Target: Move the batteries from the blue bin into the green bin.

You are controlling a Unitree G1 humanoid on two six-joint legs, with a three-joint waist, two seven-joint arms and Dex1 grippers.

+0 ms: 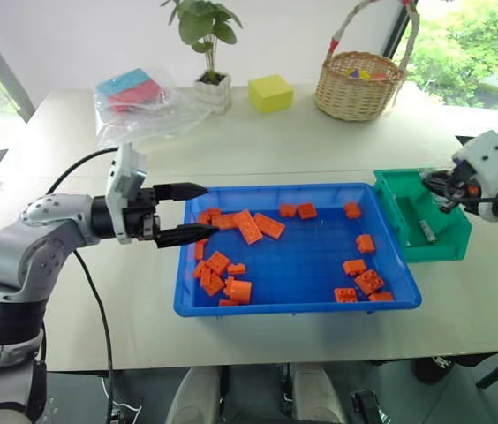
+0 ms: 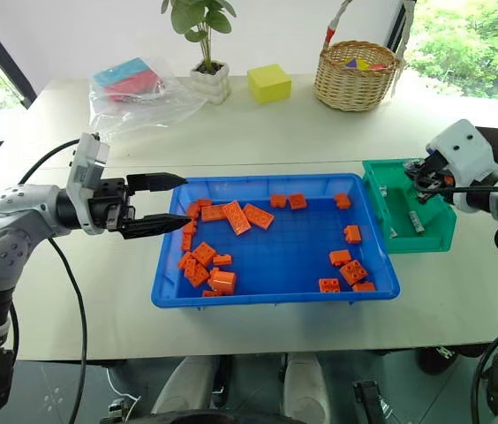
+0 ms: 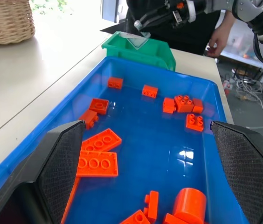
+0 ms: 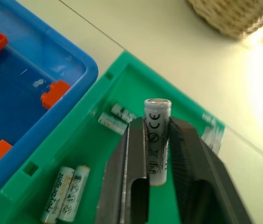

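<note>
One battery (image 4: 157, 140) pinched upright by right gripper (image 4: 157, 154), above green bin (image 4: 99, 186) beside blue bin (image 1: 295, 305) at table's right edge. Drop step. Next: part the fingers over four batteries there. Left gripper (image 1: 198, 212) spread over orange bricks (image 1: 258, 226).

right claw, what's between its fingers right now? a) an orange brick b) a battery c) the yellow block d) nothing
b: in the right wrist view the right claw has a silvery battery standing between its fingers above the green bin, where other batteries already lie.
</note>
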